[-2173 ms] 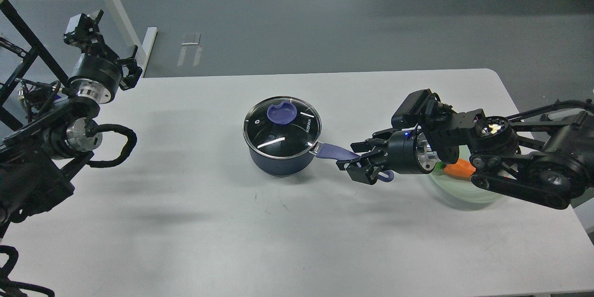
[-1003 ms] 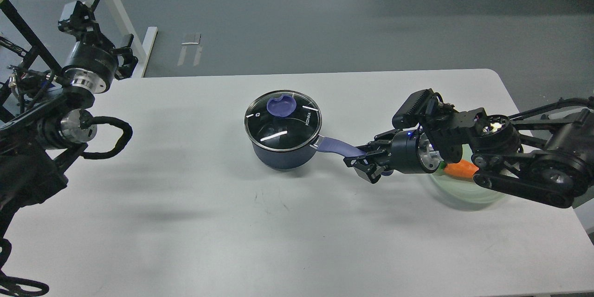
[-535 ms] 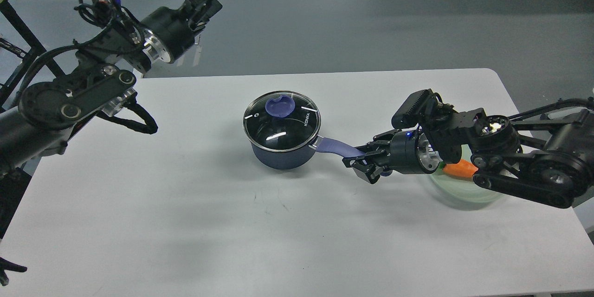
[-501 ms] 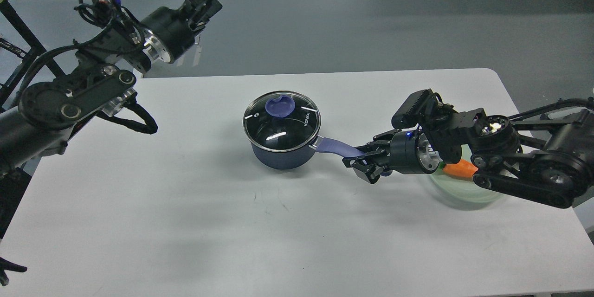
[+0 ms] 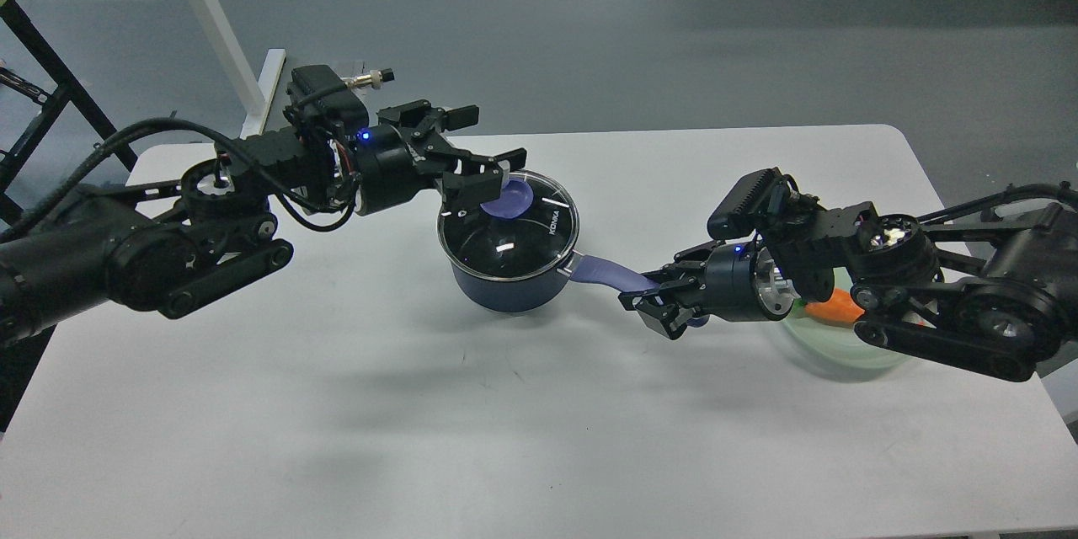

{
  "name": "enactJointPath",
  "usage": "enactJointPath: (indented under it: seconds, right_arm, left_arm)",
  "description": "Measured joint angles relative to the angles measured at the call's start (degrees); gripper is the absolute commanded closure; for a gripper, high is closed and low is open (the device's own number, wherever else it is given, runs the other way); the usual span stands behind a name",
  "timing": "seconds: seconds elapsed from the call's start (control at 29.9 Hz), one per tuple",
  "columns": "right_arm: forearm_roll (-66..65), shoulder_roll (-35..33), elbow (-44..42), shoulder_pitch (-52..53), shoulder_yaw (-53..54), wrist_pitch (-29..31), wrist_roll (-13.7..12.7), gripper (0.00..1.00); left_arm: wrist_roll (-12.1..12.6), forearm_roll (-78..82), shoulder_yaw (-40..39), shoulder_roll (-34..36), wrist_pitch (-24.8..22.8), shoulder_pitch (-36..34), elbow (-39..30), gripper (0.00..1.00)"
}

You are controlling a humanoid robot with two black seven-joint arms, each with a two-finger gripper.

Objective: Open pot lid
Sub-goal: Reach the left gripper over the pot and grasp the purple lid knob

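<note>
The dark navy pot (image 5: 504,289) stands at the table's middle with the clear glass lid (image 5: 505,234) resting on it. The lid's lavender knob (image 5: 511,199) sits at its far side. The pot's lavender handle (image 5: 600,271) points right. My right gripper (image 5: 653,307) is shut on the handle's outer end. My left gripper (image 5: 498,136) is open, reaching in from the left just above the lid's far left rim. Its near finger (image 5: 482,179) overlaps the knob's left edge, and I cannot tell whether it touches it.
A pale green glass dish (image 5: 829,349) with an orange carrot (image 5: 831,306) sits at the right, partly under my right arm. The white table (image 5: 337,404) has its far edge just behind the pot. A white table leg (image 5: 221,17) stands at far left.
My left arm has swung in from the far left to the lid, its gripper now open beside the knob. My right gripper has closed on the handle.
</note>
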Motion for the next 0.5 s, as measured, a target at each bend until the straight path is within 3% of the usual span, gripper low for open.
enactJointPath:
  seconds: [0.3, 0.5]
  right_arm:
    - [0.0, 0.57, 0.22, 0.0, -0.25, 0.0, 0.0, 0.77]
    - [0.0, 0.57, 0.24, 0.12, -0.27, 0.0, 0.0, 0.77]
  left_arm:
    - [0.82, 1.65, 7.25, -3.09, 4.74, -0.31, 5.6, 0.05]
    - [0.58, 1.65, 8.91, -3.68, 5.35, 0.1, 6.7, 0.05]
